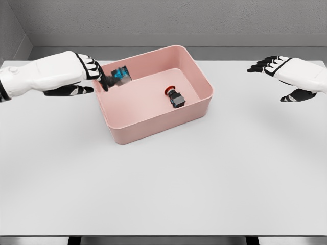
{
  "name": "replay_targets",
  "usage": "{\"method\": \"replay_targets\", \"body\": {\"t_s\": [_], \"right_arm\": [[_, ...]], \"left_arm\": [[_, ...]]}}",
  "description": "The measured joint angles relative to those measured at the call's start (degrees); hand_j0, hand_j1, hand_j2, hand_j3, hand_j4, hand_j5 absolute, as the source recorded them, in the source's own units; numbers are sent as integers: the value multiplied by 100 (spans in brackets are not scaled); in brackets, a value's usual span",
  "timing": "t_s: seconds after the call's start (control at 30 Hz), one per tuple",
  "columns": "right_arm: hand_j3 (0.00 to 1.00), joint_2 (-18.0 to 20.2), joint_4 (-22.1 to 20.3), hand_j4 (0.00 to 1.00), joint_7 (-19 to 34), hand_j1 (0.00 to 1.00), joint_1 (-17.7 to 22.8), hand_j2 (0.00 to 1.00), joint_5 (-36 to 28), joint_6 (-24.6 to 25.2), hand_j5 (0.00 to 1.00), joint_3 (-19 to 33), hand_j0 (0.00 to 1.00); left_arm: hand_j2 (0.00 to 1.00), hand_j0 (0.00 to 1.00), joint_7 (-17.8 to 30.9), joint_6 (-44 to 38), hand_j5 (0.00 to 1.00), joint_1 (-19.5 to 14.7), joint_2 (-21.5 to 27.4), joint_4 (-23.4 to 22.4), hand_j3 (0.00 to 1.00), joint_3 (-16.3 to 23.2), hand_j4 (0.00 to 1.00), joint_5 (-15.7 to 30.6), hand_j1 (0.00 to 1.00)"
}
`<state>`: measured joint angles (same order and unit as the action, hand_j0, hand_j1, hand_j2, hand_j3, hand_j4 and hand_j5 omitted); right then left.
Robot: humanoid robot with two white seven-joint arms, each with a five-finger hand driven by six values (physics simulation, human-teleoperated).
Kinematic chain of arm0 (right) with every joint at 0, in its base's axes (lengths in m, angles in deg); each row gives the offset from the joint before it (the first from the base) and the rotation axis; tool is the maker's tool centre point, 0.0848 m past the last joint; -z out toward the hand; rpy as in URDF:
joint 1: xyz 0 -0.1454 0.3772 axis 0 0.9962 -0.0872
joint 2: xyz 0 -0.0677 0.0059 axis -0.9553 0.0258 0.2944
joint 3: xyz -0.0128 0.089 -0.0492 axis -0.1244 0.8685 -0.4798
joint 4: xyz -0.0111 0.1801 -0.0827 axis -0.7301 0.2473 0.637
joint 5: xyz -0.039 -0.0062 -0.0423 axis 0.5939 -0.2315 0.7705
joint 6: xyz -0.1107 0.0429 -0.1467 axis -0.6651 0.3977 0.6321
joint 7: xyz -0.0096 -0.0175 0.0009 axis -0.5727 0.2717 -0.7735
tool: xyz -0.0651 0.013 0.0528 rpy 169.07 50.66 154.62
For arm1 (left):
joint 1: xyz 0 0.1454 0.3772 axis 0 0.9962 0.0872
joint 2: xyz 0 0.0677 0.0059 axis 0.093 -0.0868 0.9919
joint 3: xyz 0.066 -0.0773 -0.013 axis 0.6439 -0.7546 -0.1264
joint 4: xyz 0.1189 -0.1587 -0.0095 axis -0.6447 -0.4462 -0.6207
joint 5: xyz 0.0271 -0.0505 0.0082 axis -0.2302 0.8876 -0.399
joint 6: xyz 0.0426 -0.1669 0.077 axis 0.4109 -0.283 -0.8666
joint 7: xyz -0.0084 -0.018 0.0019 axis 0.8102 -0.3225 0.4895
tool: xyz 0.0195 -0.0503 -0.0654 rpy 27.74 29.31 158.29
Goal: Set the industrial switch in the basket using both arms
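The left hand (94, 71) is hovering at the pink basket (202, 104) rim, fingers spread, a blurred blue-and-dark switch (120, 75) at its fingertips; whether they are gripping it I cannot tell. A red-capped switch (175, 97) is lying inside already. The right hand (286, 74) is resting open and empty, so next comes a clean let-go.

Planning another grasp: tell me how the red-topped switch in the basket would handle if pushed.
The switch looks small and blocky, so probably light and rigid. Its round red cap suggests it might roll slightly. Lying in the pink basket, it would likely slide until meeting a wall.

Bright, even, diffuse light; the tabletop (163, 194) shows no glare, only faint soft shadows; the render is slightly soft overall
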<state>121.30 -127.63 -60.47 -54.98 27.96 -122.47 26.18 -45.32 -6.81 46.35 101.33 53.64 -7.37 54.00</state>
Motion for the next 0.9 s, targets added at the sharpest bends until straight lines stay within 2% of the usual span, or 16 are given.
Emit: {"method": "replay_targets", "body": {"t_s": [0.1,0.13,0.17,0.37,0.53,0.67,0.8,0.9], "right_arm": [[100,-4,-3,100,0,100,9,100,-2,0,100,-1,100],[100,-2,-4,100,0,100,9,100,-1,0,100,0,100],[100,4,0,100,-2,100,9,100,-1,0,100,2,100],[100,2,-5,100,1,100,9,100,0,0,100,-1,100],[100,12,-16,100,1,100,44,100,-1,0,100,0,100],[100,16,-27,100,2,100,79,100,0,0,100,-1,100],[100,-19,-30,100,-3,100,149,100,0,0,100,-4,100],[100,-29,-32,100,-2,100,149,100,-1,0,100,-2,100]], "left_arm": [[53,53,17,-1,53,-176,-150,-115,53,86,53,-3,53],[62,62,22,0,62,-185,-199,-149,62,134,62,-6,62],[100,100,19,1,100,-185,-247,-175,100,168,100,-3,100],[100,100,-7,2,100,-141,-347,-159,100,207,100,31,100],[100,100,-10,1,100,-114,-173,-129,100,179,100,206,100],[100,100,-8,4,100,219,172,-194,100,138,100,514,100],[100,100,-1,4,100,527,435,-471,100,-40,100,763,100],[100,100,14,2,100,606,571,-656,100,-186,100,823,100]]}}
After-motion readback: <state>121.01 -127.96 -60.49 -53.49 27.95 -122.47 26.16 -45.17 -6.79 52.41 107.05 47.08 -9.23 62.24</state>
